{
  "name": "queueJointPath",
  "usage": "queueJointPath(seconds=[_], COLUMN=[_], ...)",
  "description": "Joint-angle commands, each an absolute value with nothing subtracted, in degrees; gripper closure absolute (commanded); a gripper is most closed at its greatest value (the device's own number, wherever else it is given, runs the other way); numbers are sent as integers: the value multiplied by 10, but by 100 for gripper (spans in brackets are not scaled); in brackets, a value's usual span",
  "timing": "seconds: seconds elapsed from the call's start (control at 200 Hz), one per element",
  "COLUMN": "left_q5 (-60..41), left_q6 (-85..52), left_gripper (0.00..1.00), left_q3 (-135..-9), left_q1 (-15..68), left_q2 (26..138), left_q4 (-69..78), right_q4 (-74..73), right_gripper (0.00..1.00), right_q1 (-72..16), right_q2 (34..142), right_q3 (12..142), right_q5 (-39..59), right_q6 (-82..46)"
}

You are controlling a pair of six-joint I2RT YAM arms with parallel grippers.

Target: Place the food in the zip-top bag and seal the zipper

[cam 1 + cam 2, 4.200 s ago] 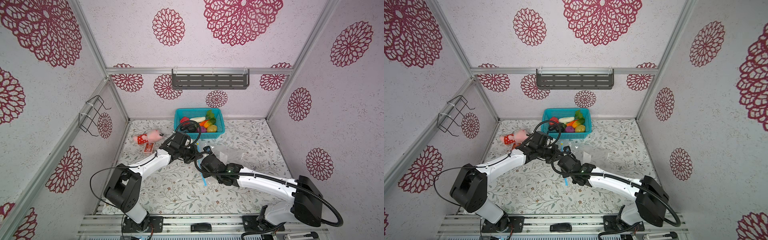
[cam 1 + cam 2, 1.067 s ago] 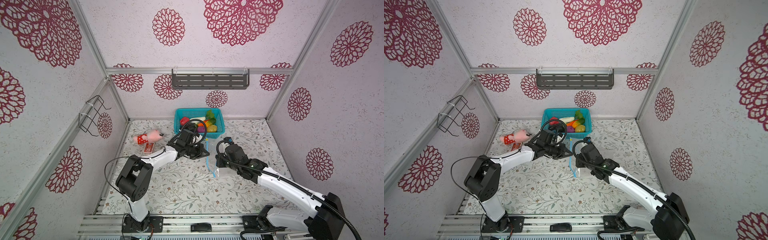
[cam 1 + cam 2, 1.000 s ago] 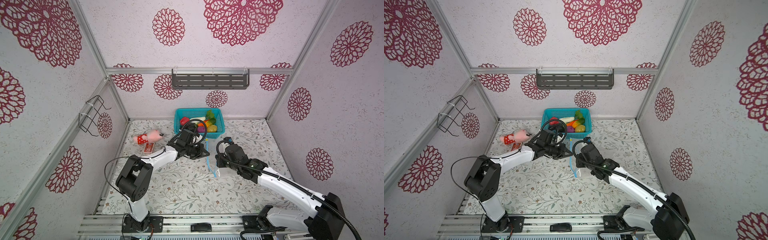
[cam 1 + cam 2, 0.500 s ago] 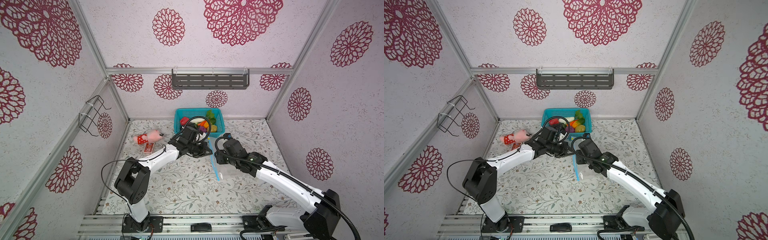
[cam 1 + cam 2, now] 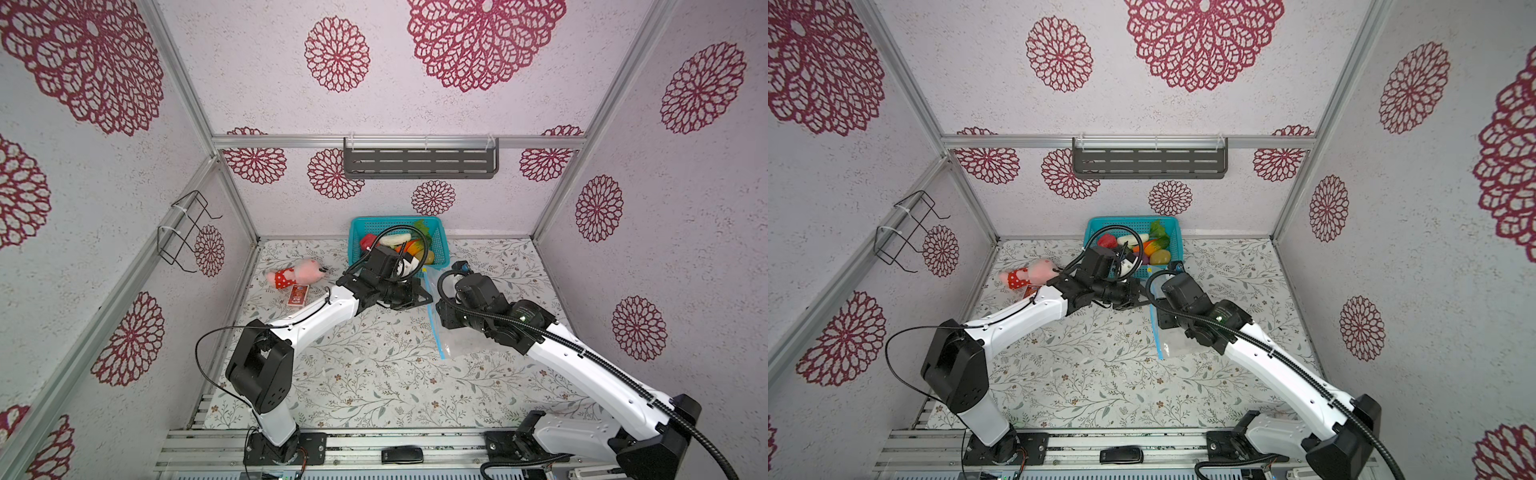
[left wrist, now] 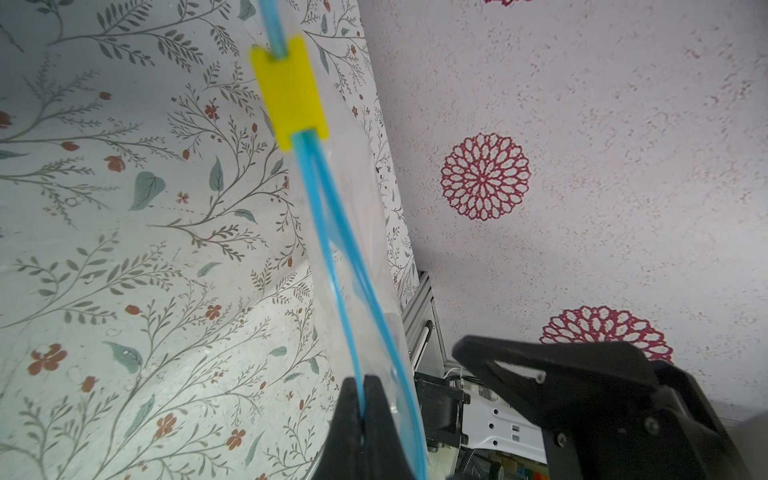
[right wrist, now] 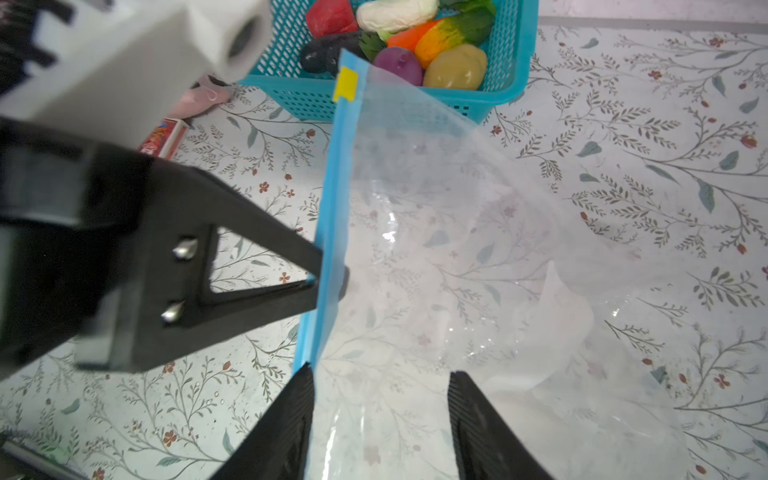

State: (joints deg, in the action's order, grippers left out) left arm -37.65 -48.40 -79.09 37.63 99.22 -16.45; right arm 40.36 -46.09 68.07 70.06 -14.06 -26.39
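Zip-top bag held at its zipper, food not yet bagged.
The left fingers point(image 6: 353, 415) are pinched closed on the blue zipper point(image 7: 328, 199), below the yellow slider point(image 7: 346, 85). The right fingers point(image 7: 291, 415) stand apart over the zip-top bag point(image 7: 457, 249), clamping nothing, one tip just beside the zipper. The bag is held up above the floral surface point(image 7: 665, 166) near the teal basket point(image 7: 515, 62), which contains the food point(image 7: 455, 66).

The right end effector point(image 7: 380, 370) spread its jaws, and the large clear crinkly plastic bag point(image 7: 457, 228) ahead of it shifted toward the teal mesh basket point(image 7: 291, 99).
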Motion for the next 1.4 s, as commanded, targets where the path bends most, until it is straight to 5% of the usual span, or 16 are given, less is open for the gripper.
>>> queueJointPath(seconds=[0.0, 0.345, 0.756, 1.396], left_q5=[-371, -364, -366, -387], left_q6=[-485, -487, -488, -472], left_gripper=[100, 100, 100, 100], left_q3=[-812, -813, -817, -927], left_q1=[383, 388, 389, 415], left_q2=[990, 991, 1003, 1117], left_q4=[-167, -171, -170, -190], right_q4=[423, 461, 455, 522], right_gripper=[46, 73, 92, 100], right_q1=[-481, -504, -505, -493], right_q2=[690, 738, 748, 684], right_q3=[734, 762, 761, 769], right_q5=[-173, -240, -266, -369], right_q6=[-232, -233, -240, -262])
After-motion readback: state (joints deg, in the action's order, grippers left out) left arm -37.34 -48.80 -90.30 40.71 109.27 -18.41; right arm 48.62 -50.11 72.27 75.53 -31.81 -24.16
